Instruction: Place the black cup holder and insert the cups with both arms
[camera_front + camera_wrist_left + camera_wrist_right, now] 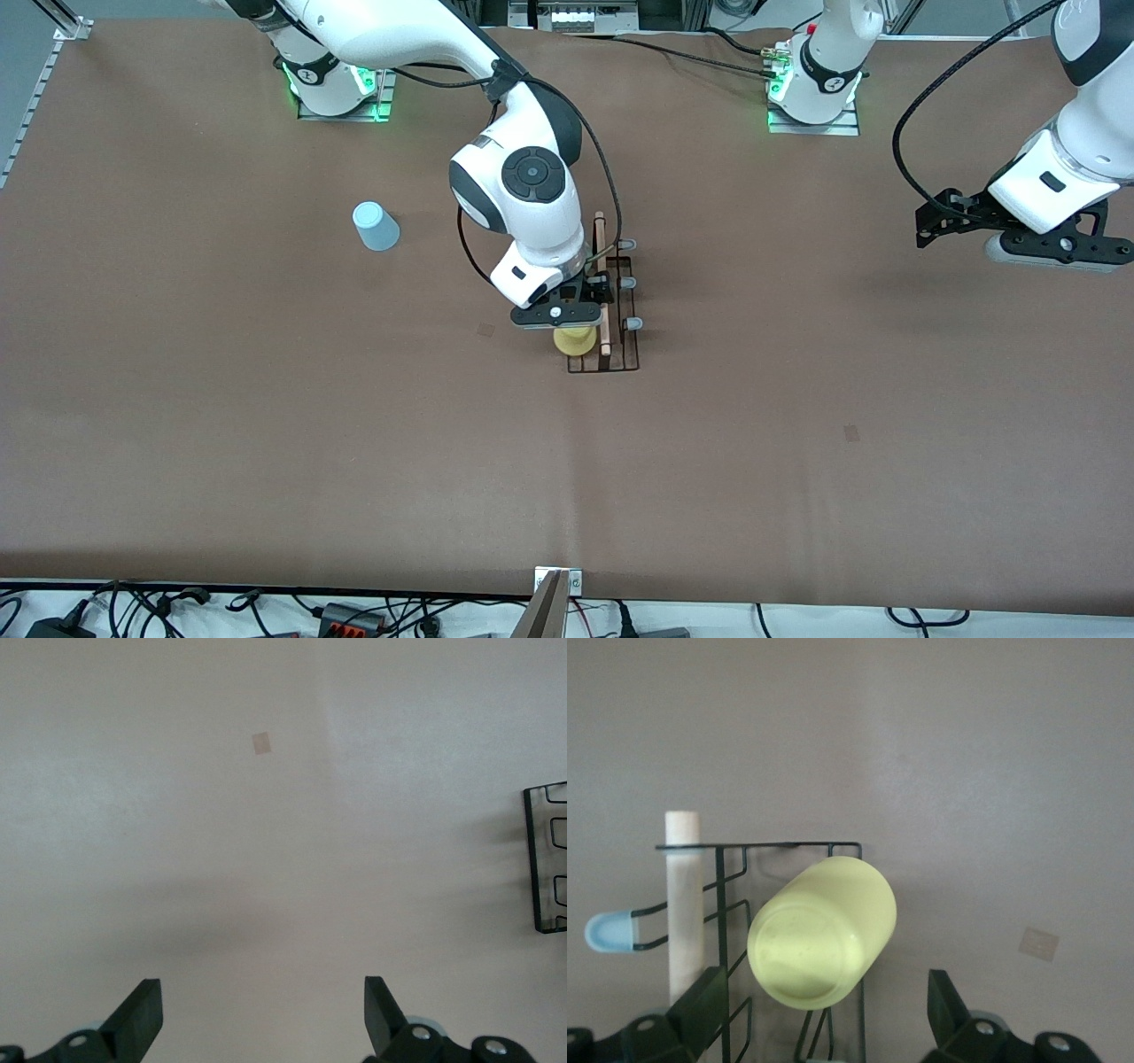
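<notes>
At table centre: black cup holder (611,301), wooden rod running nearer-to-farther. Yellow cup (574,339) hangs tilted on a peg; right gripper (556,316) directly above, fingers apart (cup unheld). Left gripper (1054,246) waits open at its table end.

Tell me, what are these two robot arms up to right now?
They are loading cups onto the black cup holder in the middle of the table. The right hand is over the rack, open, with the yellow cup hanging tilted on a peg between its fingers. The light blue cup sits upside down on the table toward the right arm's end. The left hand waits open over bare table at its own end.
</notes>
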